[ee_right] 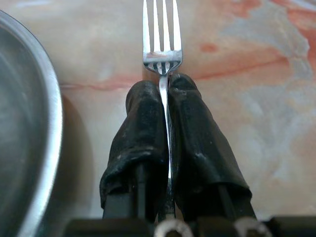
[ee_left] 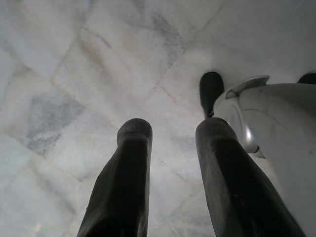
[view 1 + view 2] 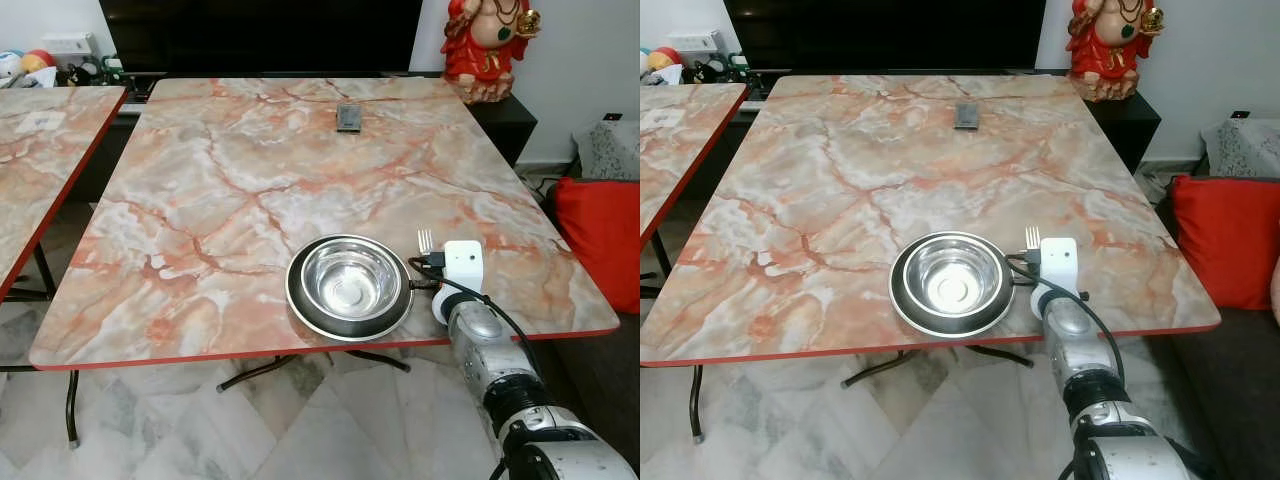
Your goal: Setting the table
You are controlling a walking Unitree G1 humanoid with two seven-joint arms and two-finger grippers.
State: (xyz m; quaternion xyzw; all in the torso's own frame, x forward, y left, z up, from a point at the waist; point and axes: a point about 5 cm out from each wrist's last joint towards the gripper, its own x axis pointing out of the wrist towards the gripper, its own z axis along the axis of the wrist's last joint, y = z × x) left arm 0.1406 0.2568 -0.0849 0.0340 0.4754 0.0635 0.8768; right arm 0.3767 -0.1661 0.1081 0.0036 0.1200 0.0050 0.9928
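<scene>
My right gripper [image 1: 165, 94] is pinched tight on the fork [image 1: 162, 44], low over the table [image 3: 200, 200] near its front edge, just beside the bowl [image 3: 350, 280] on its plate [image 3: 300, 310]. I judge placing is in hand; next I lower and release. My left gripper [image 2: 170, 143] hangs idle, its 2 fingers apart.

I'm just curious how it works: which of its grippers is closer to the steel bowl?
The right. The right gripper holds a fork over the table, just beside the steel bowl. The left gripper hangs over the floor tiles, away from the bowl.
</scene>
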